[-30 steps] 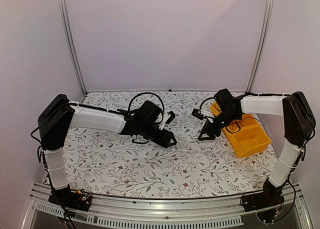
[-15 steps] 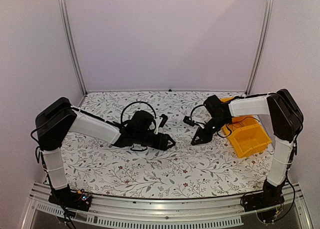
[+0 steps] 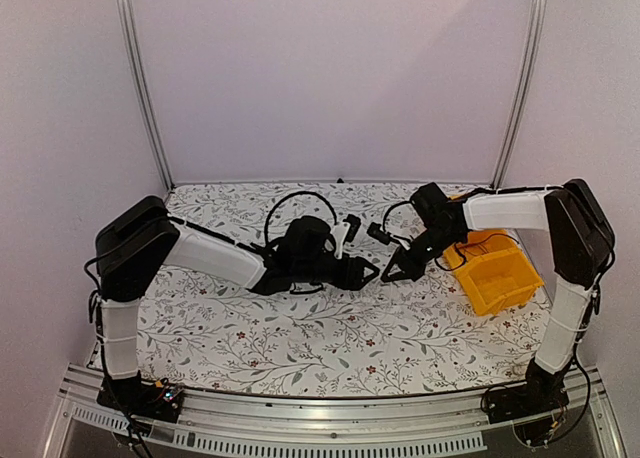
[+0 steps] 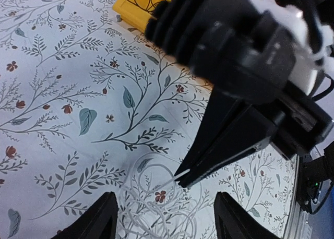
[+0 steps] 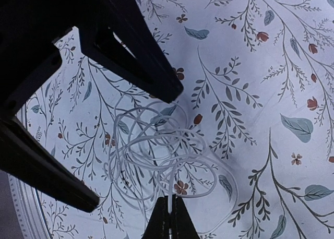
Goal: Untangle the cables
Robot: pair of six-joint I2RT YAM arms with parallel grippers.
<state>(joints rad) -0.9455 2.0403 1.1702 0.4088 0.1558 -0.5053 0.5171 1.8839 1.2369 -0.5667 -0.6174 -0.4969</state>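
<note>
We judge the untangling barely begun: the white cable [image 5: 163,147] lies in a looped heap on the counter [image 5: 271,67] mid-frame, our right fingers [image 5: 163,222] pinching one strand, left fingers [image 4: 99,220] spread wide.

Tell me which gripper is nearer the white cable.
Right. The right gripper is shut on a strand of the white cable; the left gripper hovers over its coil, jaws open, gripping nothing.

Robotics lab test cell, pretty clearly: left arm [image 3: 205,253] and right arm [image 3: 510,210] bolted to an aluminium rail [image 3: 330,433] at the desk [image 3: 300,348] edge, plain pale walls [image 3: 330,78], metal frame posts [image 3: 140,88], a yellow parts bin [image 3: 497,270].
</note>
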